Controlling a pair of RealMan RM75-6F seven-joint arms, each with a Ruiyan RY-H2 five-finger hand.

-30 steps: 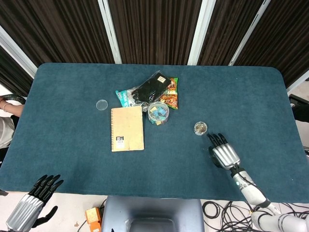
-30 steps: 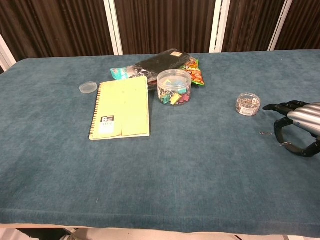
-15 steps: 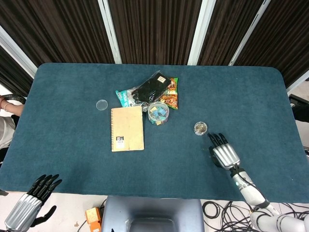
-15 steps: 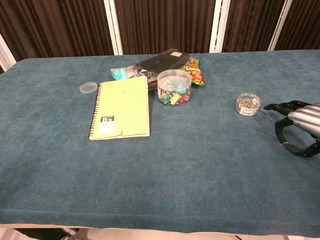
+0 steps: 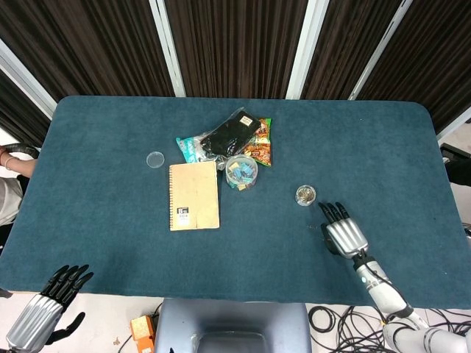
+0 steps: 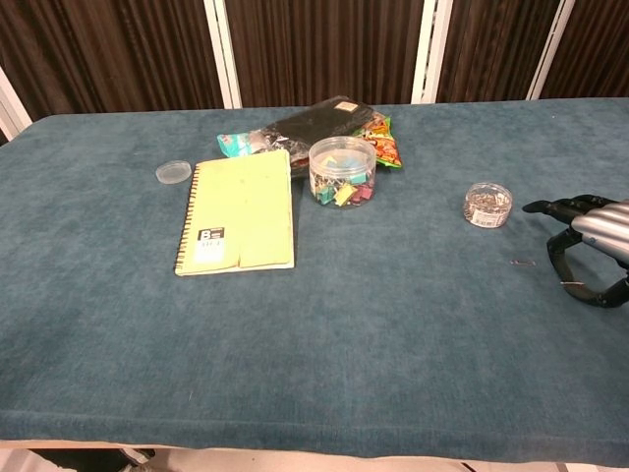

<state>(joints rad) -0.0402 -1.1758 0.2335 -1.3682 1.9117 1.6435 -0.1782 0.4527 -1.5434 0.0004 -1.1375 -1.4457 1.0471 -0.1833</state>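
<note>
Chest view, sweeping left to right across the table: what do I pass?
Small clear round lid → yellow spiral notebook → clear tub of coloured binder clips → small clear round container of metal clips → right robot hand.

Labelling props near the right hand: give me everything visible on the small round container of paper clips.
The small round container is a low, clear plastic tub, seemingly lidless, filled with silvery metal clips. It stands upright on the blue cloth table, to the right of the bigger clear jar of coloured clips. Nothing touches it. The right hand is nearest, its fingers pointing toward the tub but apart from it. One loose clip lies on the cloth between tub and hand.
</note>
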